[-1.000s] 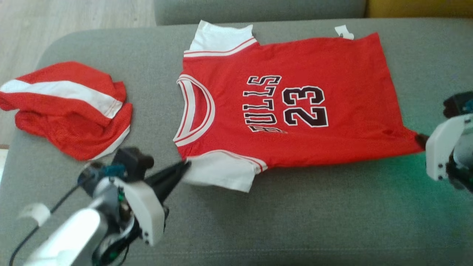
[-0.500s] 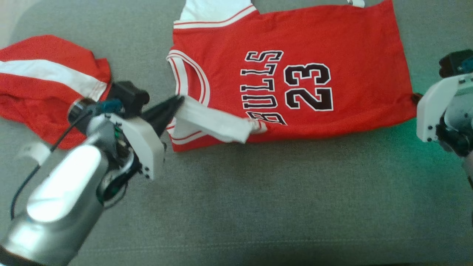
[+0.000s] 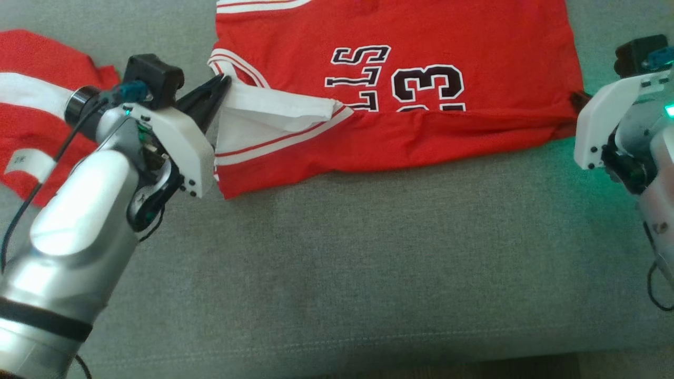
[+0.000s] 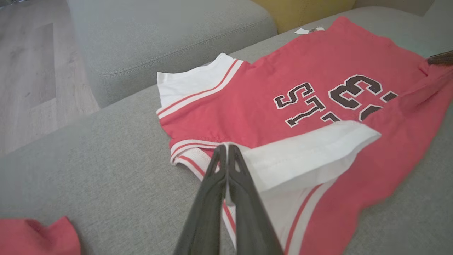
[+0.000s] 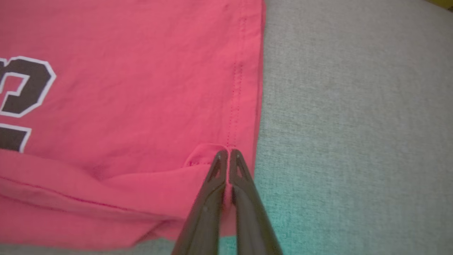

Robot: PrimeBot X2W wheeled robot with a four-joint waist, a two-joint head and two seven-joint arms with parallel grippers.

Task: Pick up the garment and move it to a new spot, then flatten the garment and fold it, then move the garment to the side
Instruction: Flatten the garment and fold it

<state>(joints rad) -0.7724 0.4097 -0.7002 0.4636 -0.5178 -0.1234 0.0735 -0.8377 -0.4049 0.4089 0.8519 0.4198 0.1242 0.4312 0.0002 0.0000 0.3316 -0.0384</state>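
The garment [image 3: 474, 47] is a red jersey with white sleeves and black "BULLS 23" lettering, spread on a grey cushion [image 3: 368, 263]. Its near long edge is lifted and folded over the lower part of the print. My left gripper [image 3: 224, 81] is shut on the near white sleeve [image 3: 274, 113] beside the collar; in the left wrist view the same gripper [image 4: 226, 147] pinches that sleeve [image 4: 304, 152]. My right gripper [image 3: 578, 97] is shut on the near hem corner, and the right wrist view has this gripper [image 5: 226, 153] clamping the red hem [image 5: 212, 184].
Red shorts with a white stripe [image 3: 31, 105] lie bunched at the left, behind my left arm. A second grey cushion [image 4: 159, 39] and wooden floor [image 4: 32, 71] lie beyond the jersey. Bare grey cushion extends in front of the jersey.
Both grippers have carried the near edge of the jersey away from me, so the fold now covers the lower half of the print. The head camera has tilted down, shifting the whole picture upward.
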